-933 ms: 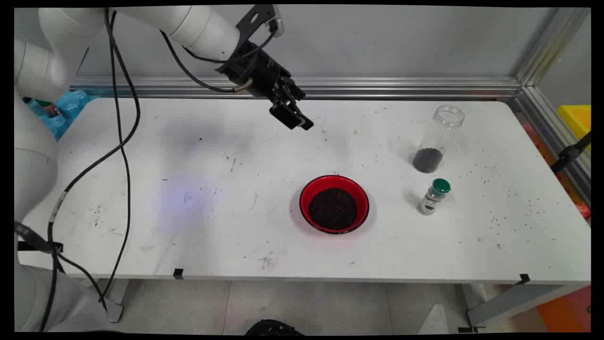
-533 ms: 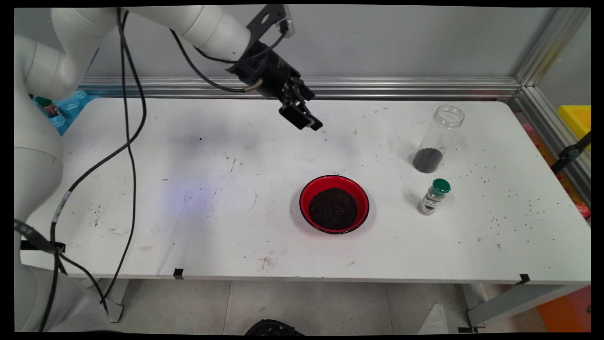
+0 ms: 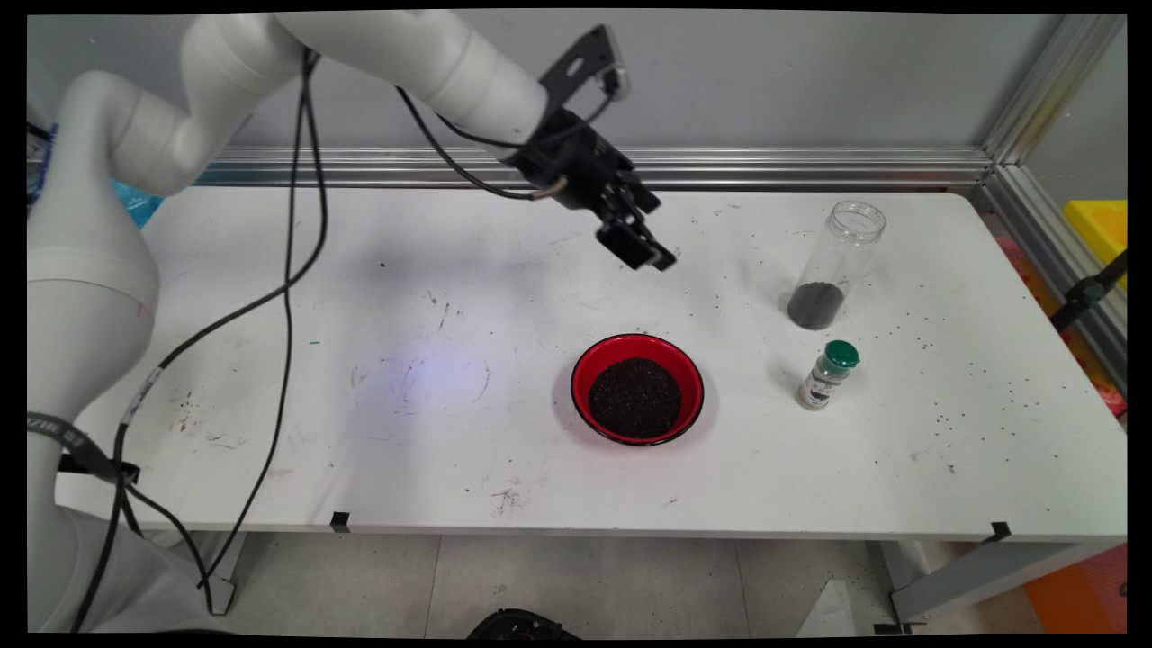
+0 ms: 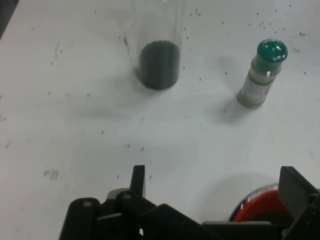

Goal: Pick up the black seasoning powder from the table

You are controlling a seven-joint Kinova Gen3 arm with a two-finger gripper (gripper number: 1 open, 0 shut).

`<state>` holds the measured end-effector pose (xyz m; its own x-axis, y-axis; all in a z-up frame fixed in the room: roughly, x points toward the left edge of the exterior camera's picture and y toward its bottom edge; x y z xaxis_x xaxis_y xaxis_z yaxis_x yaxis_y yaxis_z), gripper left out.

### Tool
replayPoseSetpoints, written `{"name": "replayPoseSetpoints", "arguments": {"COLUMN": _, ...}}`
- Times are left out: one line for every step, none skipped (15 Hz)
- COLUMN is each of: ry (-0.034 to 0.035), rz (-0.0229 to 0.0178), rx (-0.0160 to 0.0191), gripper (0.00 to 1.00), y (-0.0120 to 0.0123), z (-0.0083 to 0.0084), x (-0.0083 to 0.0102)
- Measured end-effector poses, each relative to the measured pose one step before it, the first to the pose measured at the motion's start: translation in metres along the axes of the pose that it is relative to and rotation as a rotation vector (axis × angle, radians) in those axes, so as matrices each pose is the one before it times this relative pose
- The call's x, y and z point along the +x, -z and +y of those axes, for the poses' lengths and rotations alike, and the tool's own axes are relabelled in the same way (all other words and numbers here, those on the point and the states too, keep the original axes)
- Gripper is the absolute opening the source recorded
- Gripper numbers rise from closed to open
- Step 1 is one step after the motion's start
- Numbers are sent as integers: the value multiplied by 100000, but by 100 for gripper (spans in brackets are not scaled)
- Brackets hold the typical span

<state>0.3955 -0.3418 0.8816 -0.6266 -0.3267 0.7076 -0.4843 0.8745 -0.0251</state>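
- Since the earlier frames, tool (image 3: 641, 250) has been carried right, above counter (image 3: 270, 405), nearer jar (image 3: 832, 265).
- Tool is seen open, empty.
- Red bowl (image 3: 637, 389) lies nr centre; spice bottle (image 3: 828, 373) beside jar.
- Approach should be kept slow, clear of bowl.

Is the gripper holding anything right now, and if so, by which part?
Nothing is held. The gripper is open with only bare table between its fingers, raised above the table behind the red bowl.
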Motion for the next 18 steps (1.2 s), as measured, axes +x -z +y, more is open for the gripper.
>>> {"name": "replayPoseSetpoints", "arguments": {"ry": -66, "rz": 790, "rx": -424, "gripper": 100, "y": -932, "z": 60, "x": 174}}
{"name": "replayPoseSetpoints", "arguments": {"ry": -45, "rz": 446, "rx": -211, "gripper": 100, "y": -533, "z": 36, "x": 83}}
{"name": "replayPoseSetpoints", "arguments": {"ry": 74, "rz": 574, "rx": -224, "gripper": 100, "y": -770, "z": 40, "x": 74}}
{"name": "replayPoseSetpoints", "arguments": {"ry": 96, "rz": 621, "rx": -237, "gripper": 100, "y": -928, "z": 47, "x": 69}}
{"name": "replayPoseSetpoints", "arguments": {"ry": 165, "rz": 552, "rx": -139, "gripper": 100, "y": -912, "z": 41, "x": 28}}
{"name": "replayPoseSetpoints", "arguments": {"ry": 261, "rz": 474, "rx": 1, "gripper": 100, "y": -801, "z": 17, "x": -6}}
{"name": "replayPoseSetpoints", "arguments": {"ry": 391, "rz": 480, "rx": 92, "gripper": 100, "y": -894, "z": 6, "x": -37}}
{"name": "replayPoseSetpoints", "arguments": {"ry": 423, "rz": 504, "rx": 169, "gripper": 100, "y": -926, "z": -9, "x": -47}}
{"name": "replayPoseSetpoints", "arguments": {"ry": 379, "rz": 487, "rx": 169, "gripper": 100, "y": -821, "z": -11, "x": -22}}
{"name": "replayPoseSetpoints", "arguments": {"ry": 528, "rz": 601, "rx": 275, "gripper": 100, "y": -918, "z": -33, "x": -43}}
{"name": "replayPoseSetpoints", "arguments": {"ry": 536, "rz": 585, "rx": 269, "gripper": 100, "y": -916, "z": -40, "x": -44}}
{"name": "replayPoseSetpoints", "arguments": {"ry": 553, "rz": 601, "rx": 274, "gripper": 100, "y": -894, "z": -50, "x": -33}}
{"name": "replayPoseSetpoints", "arguments": {"ry": 448, "rz": 488, "rx": 199, "gripper": 100, "y": -745, "z": -51, "x": -32}}
{"name": "replayPoseSetpoints", "arguments": {"ry": 490, "rz": 566, "rx": 240, "gripper": 100, "y": -838, "z": -73, "x": -34}}
{"name": "replayPoseSetpoints", "arguments": {"ry": 428, "rz": 508, "rx": 243, "gripper": 100, "y": -751, "z": -84, "x": -32}}
{"name": "replayPoseSetpoints", "arguments": {"ry": 418, "rz": 450, "rx": 205, "gripper": 100, "y": -741, "z": -88, "x": -37}}
{"name": "replayPoseSetpoints", "arguments": {"ry": 292, "rz": 376, "rx": 176, "gripper": 100, "y": -609, "z": -78, "x": -32}}
{"name": "replayPoseSetpoints", "arguments": {"ry": 192, "rz": 255, "rx": 123, "gripper": 100, "y": -378, "z": -55, "x": -20}}
